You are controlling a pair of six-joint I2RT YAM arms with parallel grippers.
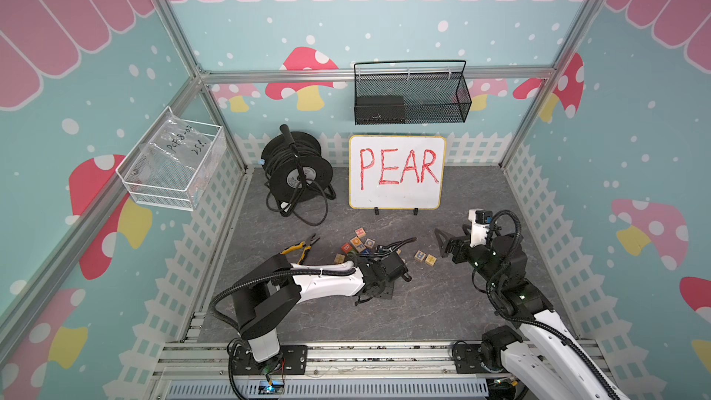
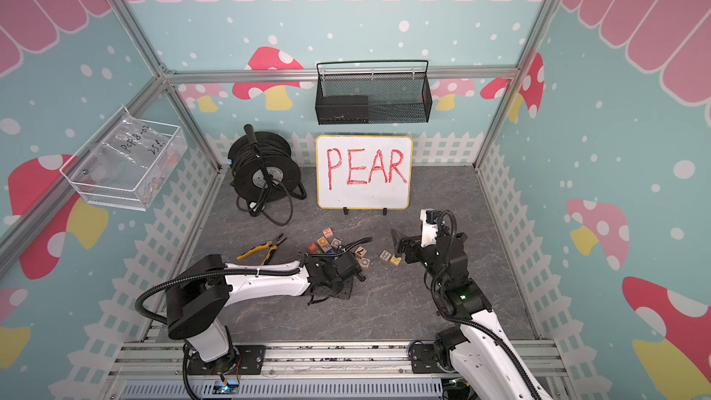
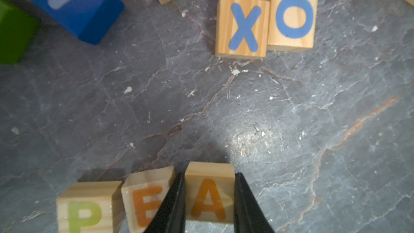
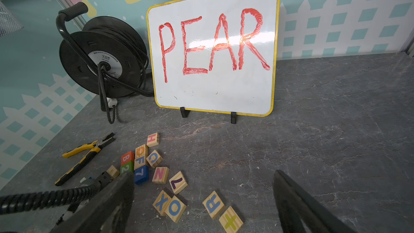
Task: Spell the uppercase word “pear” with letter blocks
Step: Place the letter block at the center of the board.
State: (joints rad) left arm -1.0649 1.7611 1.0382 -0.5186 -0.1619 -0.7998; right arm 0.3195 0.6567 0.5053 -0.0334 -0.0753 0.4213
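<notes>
In the left wrist view three wooden letter blocks lie in a row on the grey floor: a yellow-green P point(image 3: 86, 207), an orange E point(image 3: 145, 198) and an orange A point(image 3: 209, 196). My left gripper point(image 3: 210, 174) is shut on the A, one black finger point(image 3: 177, 202) wedged between E and A. In both top views that arm's wrist point(image 1: 375, 286) hides the row. The blue R block point(image 4: 213, 203) point(image 1: 420, 255) lies flat apart to the right, below my right gripper point(image 4: 203, 173) point(image 1: 442, 242), which hangs open and empty.
A block with a yellow plus point(image 4: 230, 220) touches the R. Blocks X point(image 3: 243, 26) and O point(image 3: 293, 19) lie together beyond the row, and a blue 7 cube point(image 3: 74, 3) lies nearby. A whiteboard reading PEAR point(image 1: 397, 172), a cable reel point(image 1: 296, 171) and pliers point(image 1: 302, 248) stand further back.
</notes>
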